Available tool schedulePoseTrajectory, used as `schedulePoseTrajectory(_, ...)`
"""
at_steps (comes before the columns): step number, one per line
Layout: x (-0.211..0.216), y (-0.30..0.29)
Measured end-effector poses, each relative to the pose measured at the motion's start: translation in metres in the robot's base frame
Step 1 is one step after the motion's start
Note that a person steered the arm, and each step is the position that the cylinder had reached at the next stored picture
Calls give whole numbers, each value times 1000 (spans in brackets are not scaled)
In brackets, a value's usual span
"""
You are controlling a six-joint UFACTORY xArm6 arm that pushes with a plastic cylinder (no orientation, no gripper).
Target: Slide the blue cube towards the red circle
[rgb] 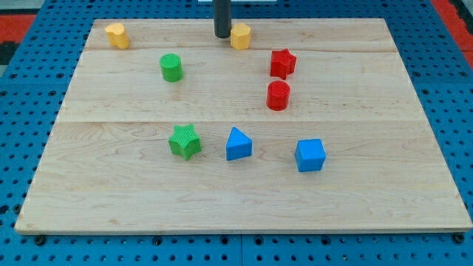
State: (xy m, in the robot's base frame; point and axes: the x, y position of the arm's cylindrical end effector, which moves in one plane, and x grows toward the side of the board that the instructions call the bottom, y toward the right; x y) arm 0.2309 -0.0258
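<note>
The blue cube [310, 155] sits on the wooden board toward the view's lower right. The red circle [278, 95], a short cylinder, stands above it and a little to the left, near the board's middle right. My tip [222, 35] is at the view's top centre, right beside the left side of a yellow hexagon block [241, 35]. The tip is far from the blue cube and from the red circle.
A red star [282, 63] lies just above the red circle. A blue triangle block [238, 144] and a green star [185, 141] lie left of the blue cube. A green cylinder [171, 67] and a yellow block [117, 35] are at the upper left.
</note>
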Motion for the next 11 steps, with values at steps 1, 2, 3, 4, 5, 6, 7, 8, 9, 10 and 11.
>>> schedulePoseTrajectory(1,0,0)
schedulePoseTrajectory(2,0,0)
schedulePoseTrajectory(3,2,-22)
schedulePoseTrajectory(4,18,-117)
schedulePoseTrajectory(5,58,-182)
schedulePoseTrajectory(6,132,-192)
schedulePoseTrajectory(7,206,-169)
schedulePoseTrajectory(8,280,-152)
schedulePoseTrajectory(9,339,-94)
schedulePoseTrajectory(10,338,-37)
schedulePoseTrajectory(11,331,-10)
